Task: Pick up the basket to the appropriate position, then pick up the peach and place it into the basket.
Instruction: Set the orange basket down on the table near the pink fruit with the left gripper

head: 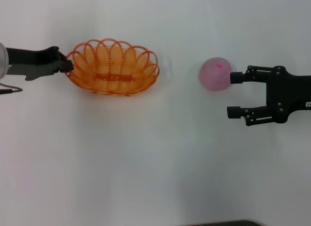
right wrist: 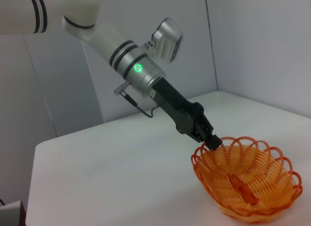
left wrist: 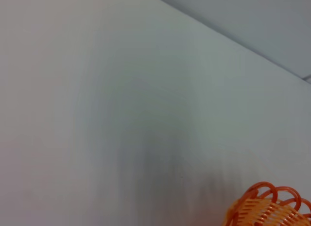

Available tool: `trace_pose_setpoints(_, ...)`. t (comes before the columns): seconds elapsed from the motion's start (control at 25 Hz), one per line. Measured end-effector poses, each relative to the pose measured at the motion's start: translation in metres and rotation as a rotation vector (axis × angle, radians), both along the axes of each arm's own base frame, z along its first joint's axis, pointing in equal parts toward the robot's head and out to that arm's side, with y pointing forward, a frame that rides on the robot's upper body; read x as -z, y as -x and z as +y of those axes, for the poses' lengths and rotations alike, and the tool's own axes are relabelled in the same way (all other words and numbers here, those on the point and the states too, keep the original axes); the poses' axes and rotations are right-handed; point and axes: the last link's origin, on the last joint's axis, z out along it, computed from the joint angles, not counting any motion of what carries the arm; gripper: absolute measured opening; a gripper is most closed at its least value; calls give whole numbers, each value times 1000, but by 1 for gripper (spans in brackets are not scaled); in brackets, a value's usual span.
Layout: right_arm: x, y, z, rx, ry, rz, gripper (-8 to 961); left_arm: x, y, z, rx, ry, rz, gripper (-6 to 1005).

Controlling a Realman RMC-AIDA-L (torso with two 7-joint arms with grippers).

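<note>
The orange openwork basket rests on the white table, left of centre. My left gripper is shut on the basket's left rim; the right wrist view shows the left gripper pinching the scalloped edge of the basket. A corner of the basket shows in the left wrist view. The pale pink peach sits on the table to the right. My right gripper is open just right of the peach, its upper finger clear of the fruit, the lower finger below it.
The white table spreads out around both objects. Grey walls stand behind the table in the right wrist view. A dark strip shows at the table's near edge.
</note>
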Motion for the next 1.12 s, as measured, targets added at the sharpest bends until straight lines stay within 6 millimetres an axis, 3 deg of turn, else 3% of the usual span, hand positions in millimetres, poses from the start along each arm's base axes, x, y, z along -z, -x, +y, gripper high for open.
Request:
trace_pose_setpoints(0.32,0,2,-3,-21,15,11,917,1,14,-12,-50,-42,-66,69)
trace_pose_setpoints(1.12,-2,7,-3,-43,25,31,916,-3,18,-17,-53,-64,-84,88)
